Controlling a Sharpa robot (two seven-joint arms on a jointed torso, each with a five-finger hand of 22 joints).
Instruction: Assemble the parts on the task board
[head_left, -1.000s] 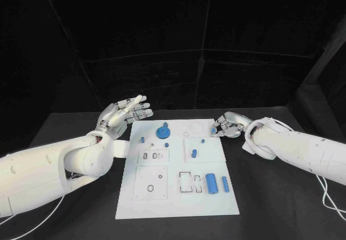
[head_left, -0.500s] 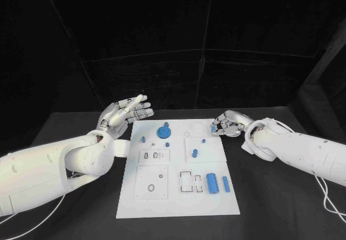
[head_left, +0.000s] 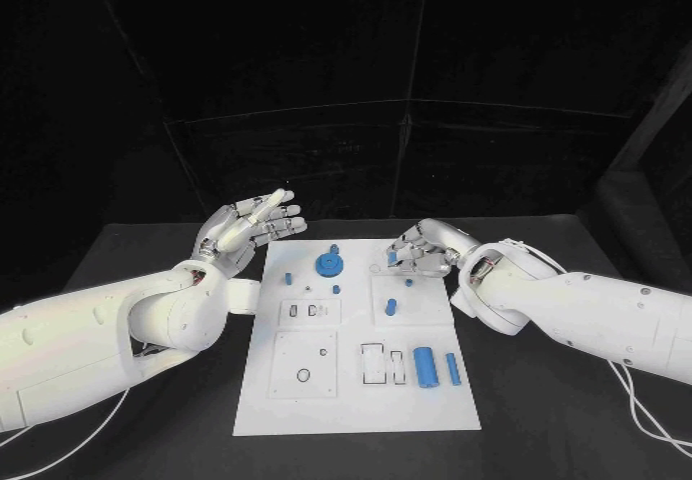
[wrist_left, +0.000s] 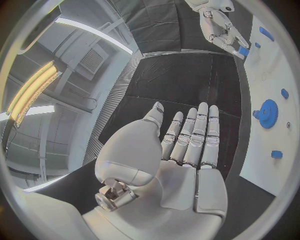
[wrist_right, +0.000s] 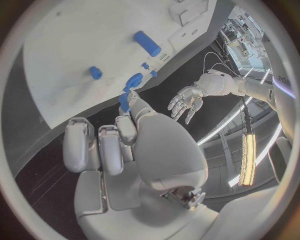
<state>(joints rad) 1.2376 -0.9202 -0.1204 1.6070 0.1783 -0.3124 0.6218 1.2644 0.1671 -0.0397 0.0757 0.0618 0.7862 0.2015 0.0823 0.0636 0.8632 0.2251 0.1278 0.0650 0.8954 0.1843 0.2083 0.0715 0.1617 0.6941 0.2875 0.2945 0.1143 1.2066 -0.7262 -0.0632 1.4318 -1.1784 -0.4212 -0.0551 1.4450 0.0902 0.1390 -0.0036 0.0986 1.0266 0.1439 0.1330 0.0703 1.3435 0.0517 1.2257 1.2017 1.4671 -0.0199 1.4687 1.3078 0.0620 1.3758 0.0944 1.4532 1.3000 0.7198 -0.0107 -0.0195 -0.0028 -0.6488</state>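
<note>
Two white arms reach over the black table (head_left: 130, 250) toward the white task board (head_left: 356, 400) lying in its middle. The left hand (head_left: 254, 226) hovers above the table just off the board's far left corner, palm facing sideways, fingers straight and spread, holding nothing; the left wrist view shows the same flat palm (wrist_left: 181, 165) with nothing in it. The right hand (head_left: 420, 250) is over the far end of the board, fingers curled in, pinching a small blue part (head_left: 392, 258) at its fingertips; in the right wrist view that blue part (wrist_right: 124, 102) sits between the thumb and a finger. On the board, a blue gear (head_left: 330, 265) lies near the far end, close to the left hand, with a small blue peg (head_left: 287, 278) beside it toward the left edge. A small blue piece (head_left: 389, 305) lies in the middle strip near the right hand. Toward the near end, a thick blue cylinder (head_left: 426, 365) and a thinner blue rod (head_left: 453, 369) lie side by side close to the right edge, next to two narrow rectangular slots (head_left: 372, 364)
</note>
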